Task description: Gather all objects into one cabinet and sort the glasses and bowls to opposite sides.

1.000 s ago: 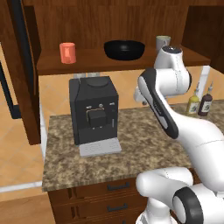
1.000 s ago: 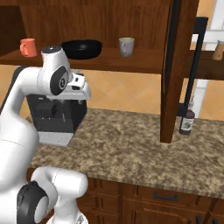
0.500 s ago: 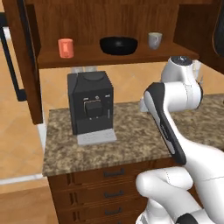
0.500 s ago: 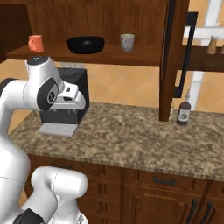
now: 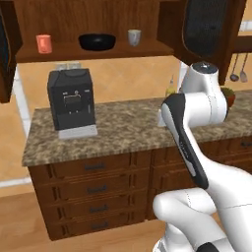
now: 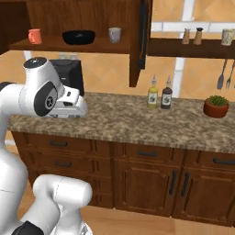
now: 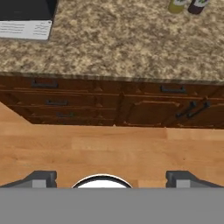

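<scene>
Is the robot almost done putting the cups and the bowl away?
Partly. The orange-red cup, black bowl and grey mug already sit in the cabinet. The gripper is open and empty. A cream mug on the open shelf is left.

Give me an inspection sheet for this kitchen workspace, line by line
Surface: speckled granite counter over brown drawers.
Job's things: orange-red cup, black bowl and grey mug stand apart on the open cabinet's shelf; a cream cup sits on the separate right-hand shelf.
Clutter: coffee machine, two sauce bottles, potted plant, shakers.
Grippers: gripper open, empty, over the floor.
Cables: nothing seen.
Surroundings: hanging utensils.
</scene>
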